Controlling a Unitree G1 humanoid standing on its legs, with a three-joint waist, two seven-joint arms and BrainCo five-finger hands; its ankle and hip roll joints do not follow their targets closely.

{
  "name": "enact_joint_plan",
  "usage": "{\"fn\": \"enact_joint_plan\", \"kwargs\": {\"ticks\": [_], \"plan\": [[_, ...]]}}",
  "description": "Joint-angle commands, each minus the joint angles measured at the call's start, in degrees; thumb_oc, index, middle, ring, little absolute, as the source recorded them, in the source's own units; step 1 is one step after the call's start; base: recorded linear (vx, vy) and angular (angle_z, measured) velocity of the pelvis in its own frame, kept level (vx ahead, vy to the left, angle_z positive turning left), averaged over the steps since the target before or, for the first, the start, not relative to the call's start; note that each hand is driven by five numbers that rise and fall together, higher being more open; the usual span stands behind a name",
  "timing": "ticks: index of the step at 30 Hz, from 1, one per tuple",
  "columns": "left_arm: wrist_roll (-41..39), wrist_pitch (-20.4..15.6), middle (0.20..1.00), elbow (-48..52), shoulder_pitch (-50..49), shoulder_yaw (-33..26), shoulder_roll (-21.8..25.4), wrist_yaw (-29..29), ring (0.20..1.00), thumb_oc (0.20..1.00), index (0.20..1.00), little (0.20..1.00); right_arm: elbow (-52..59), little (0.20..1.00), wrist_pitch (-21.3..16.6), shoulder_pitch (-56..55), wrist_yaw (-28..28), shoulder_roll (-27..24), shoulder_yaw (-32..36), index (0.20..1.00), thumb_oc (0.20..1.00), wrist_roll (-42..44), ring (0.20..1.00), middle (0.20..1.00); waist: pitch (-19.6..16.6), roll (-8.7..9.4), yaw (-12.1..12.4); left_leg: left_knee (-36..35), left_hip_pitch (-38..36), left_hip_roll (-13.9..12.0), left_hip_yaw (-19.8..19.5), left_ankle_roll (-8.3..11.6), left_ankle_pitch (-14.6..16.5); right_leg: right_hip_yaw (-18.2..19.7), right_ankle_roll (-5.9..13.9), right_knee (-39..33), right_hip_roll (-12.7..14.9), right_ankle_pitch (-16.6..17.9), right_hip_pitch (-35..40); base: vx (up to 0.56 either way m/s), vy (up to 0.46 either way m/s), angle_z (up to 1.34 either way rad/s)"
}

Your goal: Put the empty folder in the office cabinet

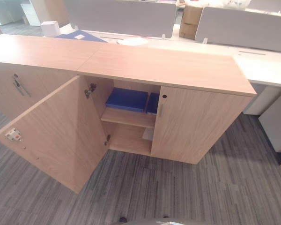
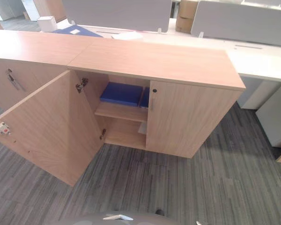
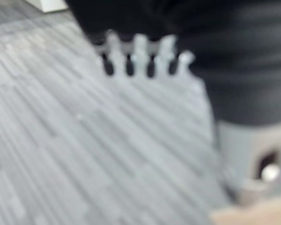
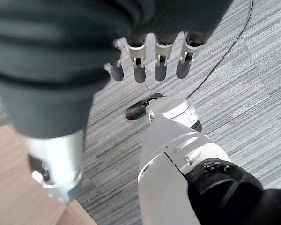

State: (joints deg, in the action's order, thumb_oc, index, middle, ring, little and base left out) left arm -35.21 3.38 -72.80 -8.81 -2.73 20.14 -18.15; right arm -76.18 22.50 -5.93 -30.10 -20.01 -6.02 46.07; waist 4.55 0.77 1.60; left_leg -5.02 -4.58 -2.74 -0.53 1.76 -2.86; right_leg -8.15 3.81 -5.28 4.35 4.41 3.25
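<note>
The wooden office cabinet (image 1: 165,66) stands ahead with its left door (image 1: 56,133) swung wide open and its right door (image 1: 196,125) closed. A blue folder (image 1: 127,99) lies flat on the upper shelf inside, with a second blue item (image 1: 152,103) beside it, half behind the closed door. My left hand (image 3: 140,54) hangs over the carpet, its fingers straight and holding nothing. My right hand (image 4: 152,58) hangs the same way above the floor, fingers relaxed and empty.
Another cabinet (image 1: 18,70) adjoins on the left, keys in its lock. Behind are white desks (image 1: 262,63) with grey partition screens (image 1: 122,16), a further blue folder (image 1: 82,35), a white box (image 1: 50,28) and cardboard boxes (image 1: 192,21). Grey striped carpet (image 1: 201,192) covers the floor.
</note>
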Motion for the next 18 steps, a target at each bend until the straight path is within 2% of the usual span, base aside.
{"fn": "enact_joint_plan", "kwargs": {"ticks": [1, 3, 4, 5, 7, 8, 9, 11, 12, 13, 14, 15, 16, 17, 18], "plan": [[-0.6, -2.9, 1.000, -4.8, 2.9, -3.6, 4.9, -0.4, 1.000, 1.000, 1.000, 1.000, 1.9, 1.000, 0.8, 3.9, -2.5, -0.4, 0.0, 1.000, 1.000, -2.0, 1.000, 1.000, 3.3, 0.59, -2.4, 1.1, -0.1, 2.5, 3.1, -1.93, 4.9, 1.8, 1.48, 1.5, 0.3, -3.8, 1.2, -0.01, 0.176, -0.01], [0.1, -3.0, 1.000, -5.6, 3.3, -5.2, 6.3, 0.5, 1.000, 1.000, 1.000, 1.000, 2.1, 1.000, 0.4, 3.5, -2.1, -1.8, 1.2, 1.000, 1.000, -3.1, 1.000, 1.000, 4.7, 0.59, -3.3, 6.1, 2.6, 0.3, 5.8, -0.59, 4.4, 1.1, 1.19, 2.5, 1.4, -3.2, 0.9, -0.03, 0.288, -0.05], [0.8, -3.5, 1.000, -5.7, 3.8, -5.5, 6.5, 0.2, 1.000, 1.000, 1.000, 1.000, 1.9, 1.000, 0.0, 3.7, -1.7, -2.9, 2.0, 1.000, 1.000, -2.4, 1.000, 1.000, 5.5, 0.37, -3.5, 6.9, 4.0, -1.0, 5.7, 0.34, 3.4, 1.4, 1.03, 3.0, 2.0, -2.9, 0.6, -0.02, 0.235, -0.02], [0.8, -3.5, 1.000, -5.7, 3.8, -5.5, 6.5, 0.2, 1.000, 1.000, 1.000, 1.000, 1.9, 1.000, 0.0, 3.7, -1.7, -2.9, 2.0, 1.000, 1.000, -2.4, 1.000, 1.000, 5.5, 0.37, -3.5, 6.9, 4.0, -1.0, 5.7, 0.34, 3.4, 1.4, 1.03, 3.0, 2.0, -2.9, 0.6, 0.00, 0.290, 0.18], [0.7, -3.9, 1.000, -5.3, 3.7, -6.4, 6.6, -0.8, 1.000, 1.000, 1.000, 1.000, 1.2, 1.000, -0.2, 4.8, -2.9, -4.7, 3.7, 1.000, 1.000, -2.0, 1.000, 1.000, 5.9, -0.68, -3.2, 4.1, 4.1, -2.3, 1.7, 1.69, 0.9, 3.8, 1.59, 2.9, 2.8, -2.8, 0.5, 0.02, 0.333, 0.33], [0.7, -3.9, 1.000, -5.3, 3.7, -6.4, 6.6, -0.8, 1.000, 1.000, 1.000, 1.000, 1.2, 1.000, -0.2, 4.8, -2.9, -4.7, 3.7, 1.000, 1.000, -2.0, 1.000, 1.000, 5.9, -0.68, -3.2, 4.1, 4.1, -2.3, 1.7, 1.69, 0.9, 3.8, 1.59, 2.9, 2.8, -2.8, 0.5, 0.01, 0.434, 0.18], [0.4, -3.3, 1.000, -5.1, 4.5, -7.0, 7.6, -1.1, 1.000, 1.000, 1.000, 1.000, 0.5, 1.000, -0.4, 5.5, -3.5, -5.4, 4.7, 1.000, 1.000, -3.7, 1.000, 1.000, 5.7, -1.32, -3.2, 2.7, 3.5, -2.3, 0.6, 1.77, 0.8, 4.5, 2.38, 3.1, 3.9, -2.9, 0.5, 0.00, 0.352, -0.30], [0.5, -3.0, 1.000, -5.4, 5.6, -7.7, 9.4, -0.4, 1.000, 1.000, 1.000, 1.000, -0.3, 1.000, -1.7, 5.7, -1.7, -4.5, 4.6, 1.000, 1.000, -0.2, 1.000, 1.000, 5.0, -1.97, -3.1, 0.2, 2.2, -0.6, 1.1, 1.14, 1.9, 3.3, 4.16, 2.9, 5.6, -2.5, 0.5, 0.01, 0.336, -0.52], [0.5, -3.0, 1.000, -5.4, 5.6, -7.7, 9.4, -0.4, 1.000, 1.000, 1.000, 1.000, -0.3, 1.000, -1.7, 5.7, -1.7, -4.5, 4.6, 1.000, 1.000, -0.2, 1.000, 1.000, 5.0, -1.97, -3.1, 0.2, 2.2, -0.6, 1.1, 1.14, 1.9, 3.3, 4.16, 2.9, 5.6, -2.5, 0.5, 0.01, 0.241, -0.23], [2.3, -3.6, 1.000, -5.3, 6.0, -7.4, 10.5, 0.0, 1.000, 1.000, 1.000, 1.000, -0.3, 1.000, -1.6, 5.6, -0.9, -3.7, 4.9, 1.000, 1.000, 1.8, 1.000, 1.000, 4.2, -2.06, -2.9, 0.0, 2.1, 0.9, 0.8, 0.46, 2.6, 2.0, 5.64, 2.6, 7.5, -1.1, 0.5, 0.00, 0.263, -0.17], [2.5, -3.1, 1.000, -5.1, 6.9, -6.9, 12.3, 0.4, 1.000, 1.000, 1.000, 1.000, -0.1, 1.000, -1.1, 5.4, -1.5, -3.1, 5.2, 1.000, 1.000, 0.8, 1.000, 1.000, 3.7, -2.23, -2.8, 0.0, 2.1, 2.1, 1.1, -0.50, 3.4, 0.8, 6.11, 3.3, 9.7, -0.2, 0.2, -0.01, 0.405, -0.20], [2.3, -2.5, 1.000, -5.5, 8.2, -6.5, 14.6, 1.1, 1.000, 1.000, 1.000, 1.000, 0.4, 1.000, -1.4, 5.1, -1.2, -2.2, 4.3, 1.000, 1.000, 0.4, 1.000, 1.000, 3.3, -2.81, -2.8, 0.0, 2.1, 2.9, 1.5, -1.40, 3.8, -0.5, 5.50, 6.2, 11.4, -0.2, -0.6, -0.02, 0.299, -0.20], [2.3, -2.4, 1.000, -5.8, 8.6, -6.2, 15.3, 1.2, 1.000, 1.000, 1.000, 1.000, 0.4, 1.000, -1.6, 5.1, -0.8, -1.9, 4.0, 1.000, 1.000, 1.0, 1.000, 1.000, 3.2, -3.04, -2.8, 0.0, 2.1, 2.9, 1.8, -1.63, 3.7, -0.8, 5.10, 8.1, 11.7, -0.5, -1.3, -0.07, 0.252, 0.09], [2.5, -3.0, 1.000, -5.6, 9.0, -5.3, 15.8, 0.9, 1.000, 1.000, 1.000, 1.000, 0.2, 1.000, -1.5, 5.3, -1.2, -1.1, 3.9, 1.000, 1.000, 2.8, 1.000, 1.000, 3.3, -3.43, -3.0, 0.0, 2.1, 2.9, 2.1, -2.23, 3.5, -0.7, 4.30, 11.7, 9.9, -1.4, -3.0, -0.05, 0.109, 0.12], [2.5, -3.0, 1.000, -5.6, 9.0, -5.3, 15.8, 0.9, 1.000, 1.000, 1.000, 1.000, 0.2, 1.000, -1.5, 5.3, -1.2, -1.1, 3.9, 1.000, 1.000, 2.8, 1.000, 1.000, 3.3, -3.43, -3.0, 0.0, 2.1, 2.9, 2.1, -2.23, 3.5, -0.7, 4.30, 11.7, 9.9, -1.4, -3.0, -0.07, 0.083, -0.05]]}}
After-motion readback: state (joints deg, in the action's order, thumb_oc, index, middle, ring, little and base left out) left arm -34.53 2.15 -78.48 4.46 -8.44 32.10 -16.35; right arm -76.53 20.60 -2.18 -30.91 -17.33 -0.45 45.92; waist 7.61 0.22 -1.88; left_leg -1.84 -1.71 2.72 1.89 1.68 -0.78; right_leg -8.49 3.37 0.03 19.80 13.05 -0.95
